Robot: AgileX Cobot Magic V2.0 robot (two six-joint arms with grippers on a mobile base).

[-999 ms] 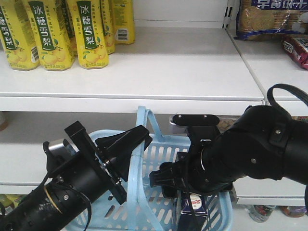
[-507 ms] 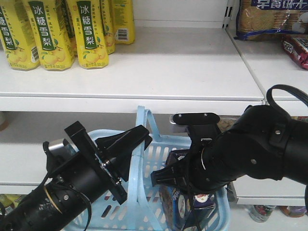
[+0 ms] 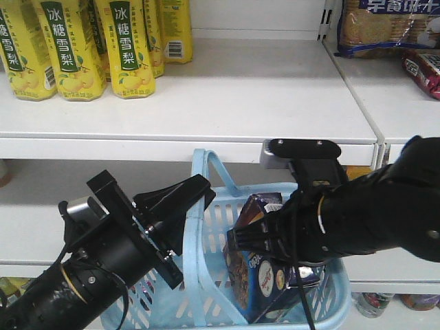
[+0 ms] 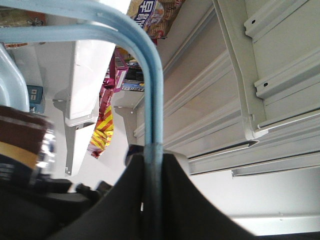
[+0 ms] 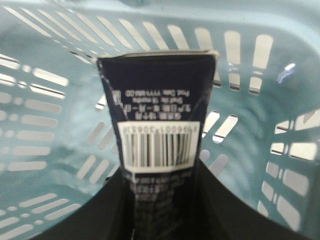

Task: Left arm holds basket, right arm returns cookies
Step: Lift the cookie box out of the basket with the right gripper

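Blue basket (image 3: 237,203) first, who has it? (A)

Left gripper (image 3: 205,192). Its wedge jaws are pressed onto the hoop handle (image 3: 201,172). In the left wrist view the handle runs straight down into the closed gap of the jaws. Basket hangs in front of the lower shelf edge. (B)

Cookies? (A)

Navy carton, cookies (image 3: 265,275), inside the basket, right of the handle. It is tilted, with its upper corner poking above the rim. Can't tell whether its bottom touches the basket floor. (B)

Right gripper, spread or not? (A)

Not spread. Right gripper (image 3: 251,242) pinches the carton near its top, one finger on each side. In the right wrist view black fingers (image 5: 107,215) sit on either side of the barcode face, with slotted basket walls all round behind it. Print on that face is upside down but sharp enough to read. (B)

Arms touching? (A)

No, apart, with the handle between them. Left arm comes in from lower left, right arm from the right. (B)

Background, quick. (A)

White shelf (image 3: 261,103) above and behind the basket. Yellow bottles (image 3: 127,48) stand at its back left. Biscuit bag (image 3: 378,27) is top right on the next bay, with a red pack (image 3: 423,69) just beside it. (B)
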